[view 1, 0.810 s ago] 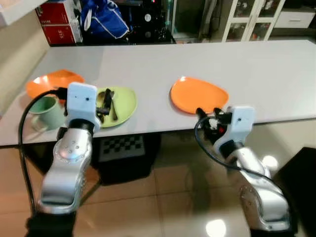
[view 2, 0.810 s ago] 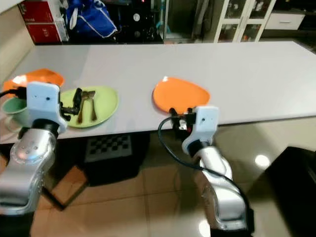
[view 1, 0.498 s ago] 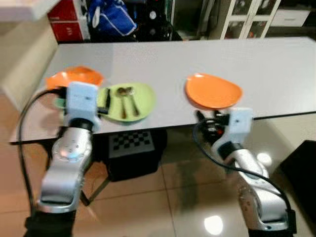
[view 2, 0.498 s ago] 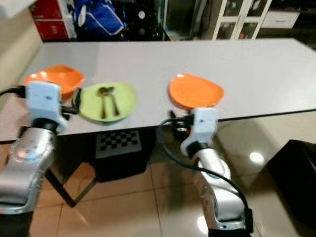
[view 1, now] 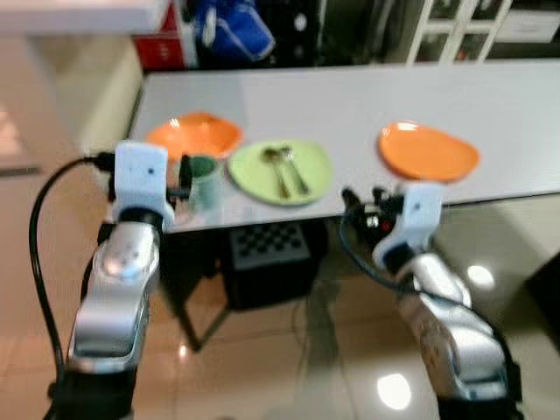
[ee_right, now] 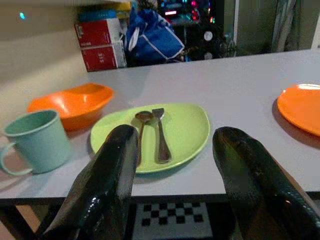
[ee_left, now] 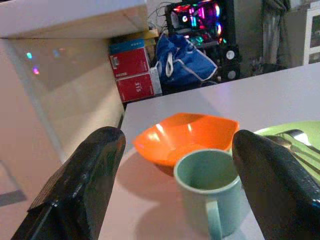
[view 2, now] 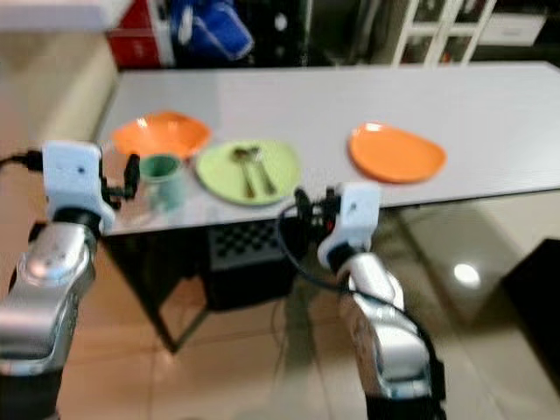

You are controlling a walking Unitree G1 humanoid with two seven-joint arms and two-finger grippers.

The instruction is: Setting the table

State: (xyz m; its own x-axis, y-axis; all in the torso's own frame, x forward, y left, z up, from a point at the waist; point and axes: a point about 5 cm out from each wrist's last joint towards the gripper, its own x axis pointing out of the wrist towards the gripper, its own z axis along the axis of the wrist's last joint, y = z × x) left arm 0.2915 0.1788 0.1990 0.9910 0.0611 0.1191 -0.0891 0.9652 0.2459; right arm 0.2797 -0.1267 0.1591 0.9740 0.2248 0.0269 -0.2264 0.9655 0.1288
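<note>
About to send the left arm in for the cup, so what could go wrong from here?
The mint-green plastic mug stands near the grey table's front edge, so a nudge from the open left pincer could tip it off. The orange plastic bowl sits right behind it and could get shoved. The head views are blurred, so depth is hard to judge.

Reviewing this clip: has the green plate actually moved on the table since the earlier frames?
No. The green plate sits between the orange bowl and the orange plate as before, cutlery on it. The whole picture has shifted, so the camera moved, not the plate.
</note>
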